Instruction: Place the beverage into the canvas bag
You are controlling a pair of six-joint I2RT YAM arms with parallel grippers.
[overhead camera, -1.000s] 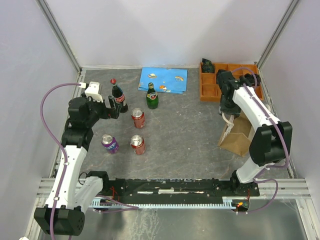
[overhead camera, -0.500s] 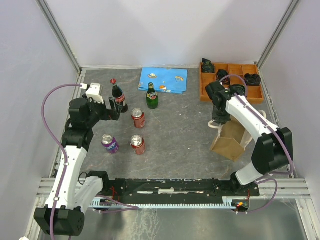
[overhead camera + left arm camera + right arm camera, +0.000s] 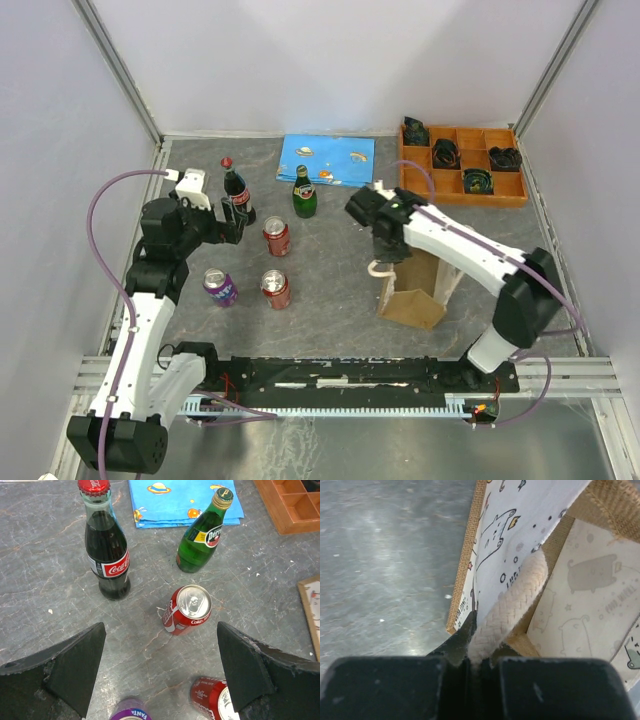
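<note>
Pinching the cream rope handle (image 3: 507,607), the right gripper (image 3: 479,661) is clamped tight on it and holds the canvas bag (image 3: 412,290) upright by that loop. The step in hand looks like presenting the bag to the drinks. Done well, the pull should be gentle and level, to the left, so the soft bag's mouth gapes and the base does not tip. Left of the bag stand a Coca-Cola can (image 3: 275,289) and, further left, a Fanta can (image 3: 219,286). Beyond them the left gripper (image 3: 160,667), jaws spread wide and empty, faces a second Coca-Cola can (image 3: 187,609). Farthest from the bag, up-left, stand a Coca-Cola bottle (image 3: 106,555) and a Perrier bottle (image 3: 202,540).
</note>
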